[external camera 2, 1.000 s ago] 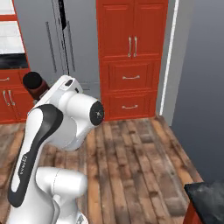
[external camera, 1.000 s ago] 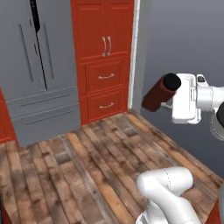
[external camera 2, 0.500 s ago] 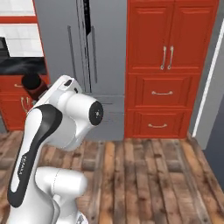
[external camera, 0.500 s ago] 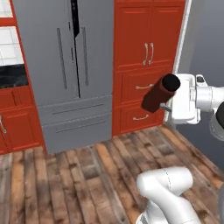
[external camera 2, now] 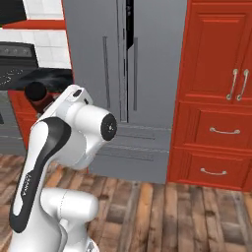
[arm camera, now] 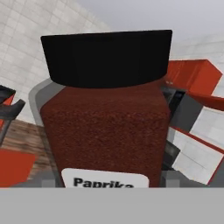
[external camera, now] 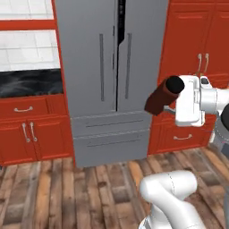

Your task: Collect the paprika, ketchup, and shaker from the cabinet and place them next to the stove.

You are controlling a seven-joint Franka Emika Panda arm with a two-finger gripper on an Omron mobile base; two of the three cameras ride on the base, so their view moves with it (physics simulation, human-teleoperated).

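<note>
The paprika (external camera: 160, 97), a dark-red jar with a black lid, hangs in the air in front of the fridge, tilted with its lid up and to the right. My gripper (external camera: 175, 103) is shut on its lower end. In the hand view the paprika (arm camera: 105, 127) stands very close, label toward the camera and lid on top. From the right base view, its black lid (external camera 2: 35, 91) and part of its dark-red body peek out behind my arm. A dark panel at the far left looks like the stove (external camera 2: 12, 51). The ketchup, the shaker and the cabinet are out of view.
A tall grey fridge (external camera: 112, 76) faces me. Red floor-to-ceiling cupboards with drawers (external camera 2: 216, 113) stand right of it. Left of it runs a black counter (external camera: 29, 82) over red base cupboards (external camera: 27, 134). A wooden floor (external camera: 67, 192) lies in front.
The whole scene has slid to the right in both base views, so the base has turned left. The jar stays held in the gripper just as before.
</note>
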